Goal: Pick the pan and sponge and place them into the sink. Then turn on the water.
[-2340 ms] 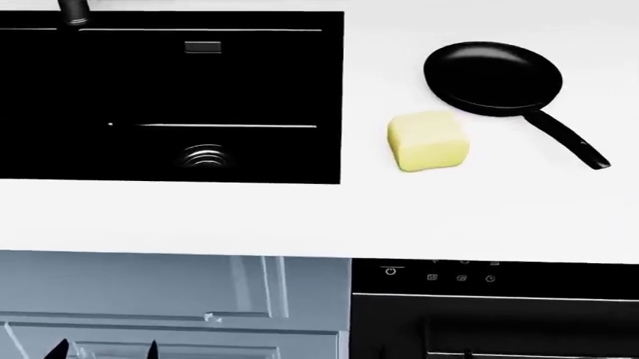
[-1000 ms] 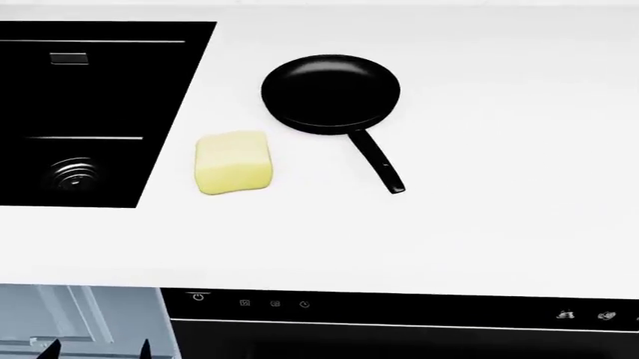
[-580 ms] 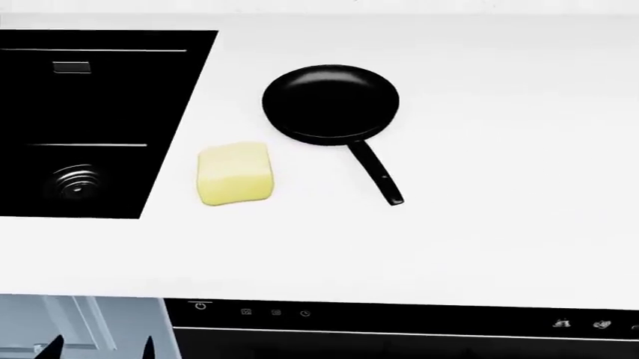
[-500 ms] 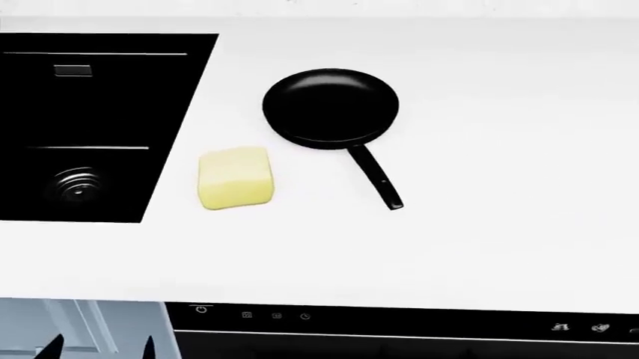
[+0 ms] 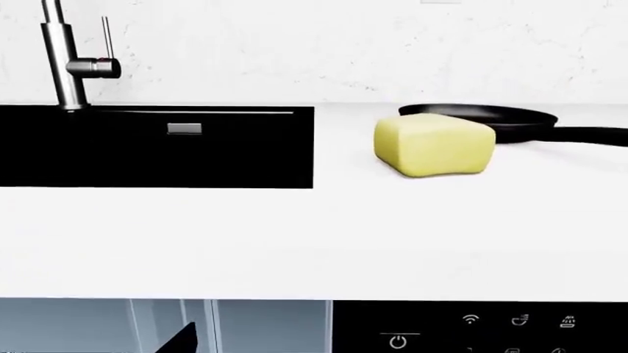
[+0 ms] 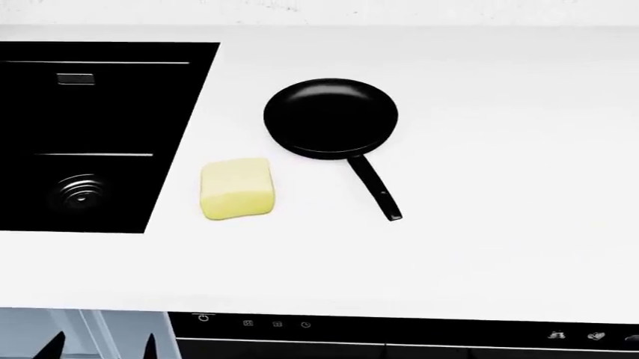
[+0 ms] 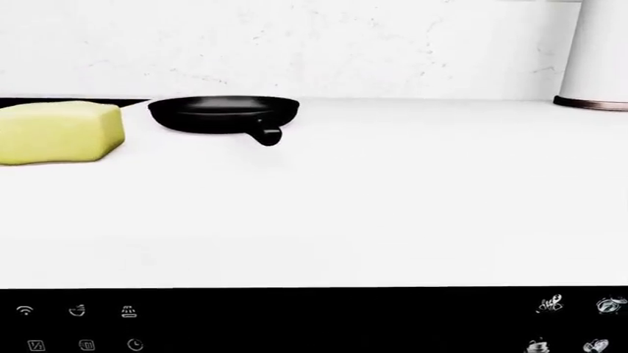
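Lying untouched on the counter (image 6: 479, 187), the pan (image 6: 331, 118) is pointing its handle (image 6: 376, 188) toward the robot, rightward; sponge (image 6: 236, 188) sits nearer the sink (image 6: 170, 134). Fingers out of view, state unknown.

A kitchen, rendered in simulation. A white counter (image 6: 479, 247) holds a black double-basin sink (image 6: 100, 112) with a ribbed drain (image 6: 80, 191), and a tall grey tap (image 5: 61, 55) stands behind the sink against a pale wall. Below the counter's front edge runs a black appliance panel (image 7: 314, 320) with small control icons, beside blue-grey cabinet doors (image 5: 167, 323).
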Robot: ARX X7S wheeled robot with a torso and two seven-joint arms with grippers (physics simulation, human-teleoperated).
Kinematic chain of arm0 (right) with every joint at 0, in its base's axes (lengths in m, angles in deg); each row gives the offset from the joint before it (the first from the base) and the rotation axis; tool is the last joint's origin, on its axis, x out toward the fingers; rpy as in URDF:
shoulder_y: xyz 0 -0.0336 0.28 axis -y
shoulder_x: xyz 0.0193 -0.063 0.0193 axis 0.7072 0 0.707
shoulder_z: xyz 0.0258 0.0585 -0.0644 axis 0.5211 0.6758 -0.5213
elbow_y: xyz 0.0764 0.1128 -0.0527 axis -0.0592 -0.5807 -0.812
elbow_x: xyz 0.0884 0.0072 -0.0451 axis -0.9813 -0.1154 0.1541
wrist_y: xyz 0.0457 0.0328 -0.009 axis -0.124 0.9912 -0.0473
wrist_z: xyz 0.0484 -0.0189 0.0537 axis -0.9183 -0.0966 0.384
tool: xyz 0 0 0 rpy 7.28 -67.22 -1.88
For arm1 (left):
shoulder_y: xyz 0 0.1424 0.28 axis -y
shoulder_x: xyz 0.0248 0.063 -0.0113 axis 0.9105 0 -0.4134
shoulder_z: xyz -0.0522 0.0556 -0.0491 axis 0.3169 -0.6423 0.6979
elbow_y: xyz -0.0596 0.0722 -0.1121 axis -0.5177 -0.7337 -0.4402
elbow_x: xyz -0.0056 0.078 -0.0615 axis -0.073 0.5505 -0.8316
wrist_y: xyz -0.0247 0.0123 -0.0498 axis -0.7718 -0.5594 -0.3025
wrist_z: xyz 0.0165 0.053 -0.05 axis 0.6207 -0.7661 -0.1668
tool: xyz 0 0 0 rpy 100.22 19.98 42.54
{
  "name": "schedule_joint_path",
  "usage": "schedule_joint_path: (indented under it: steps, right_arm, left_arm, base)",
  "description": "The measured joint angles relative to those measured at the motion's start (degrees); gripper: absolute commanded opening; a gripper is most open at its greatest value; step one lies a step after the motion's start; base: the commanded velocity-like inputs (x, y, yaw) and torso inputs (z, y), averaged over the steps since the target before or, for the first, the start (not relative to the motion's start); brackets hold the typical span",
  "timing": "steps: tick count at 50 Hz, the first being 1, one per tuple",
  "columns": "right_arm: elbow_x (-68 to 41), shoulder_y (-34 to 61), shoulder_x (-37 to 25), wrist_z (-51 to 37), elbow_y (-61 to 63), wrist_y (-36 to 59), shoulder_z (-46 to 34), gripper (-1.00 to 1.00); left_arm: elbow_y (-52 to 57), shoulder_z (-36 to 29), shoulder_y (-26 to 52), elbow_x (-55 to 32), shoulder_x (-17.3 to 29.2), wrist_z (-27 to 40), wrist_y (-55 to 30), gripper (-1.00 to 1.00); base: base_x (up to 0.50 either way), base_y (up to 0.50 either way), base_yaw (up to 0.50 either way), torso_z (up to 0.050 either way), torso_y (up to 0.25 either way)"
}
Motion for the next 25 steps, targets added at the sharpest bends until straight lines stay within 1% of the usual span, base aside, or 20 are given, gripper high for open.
schedule_joint_path:
  steps: [25]
  right_arm:
    - [-1.02,0.06,-0.52,-0.69,0.64,-0.04,-0.61,1.0]
  left_arm:
    - [1.17,-0.3,0.02,-1.75,0.51,0.94,-1.39,1.0]
  base:
    - [0.0,0.0,0.0,0.0,0.0]
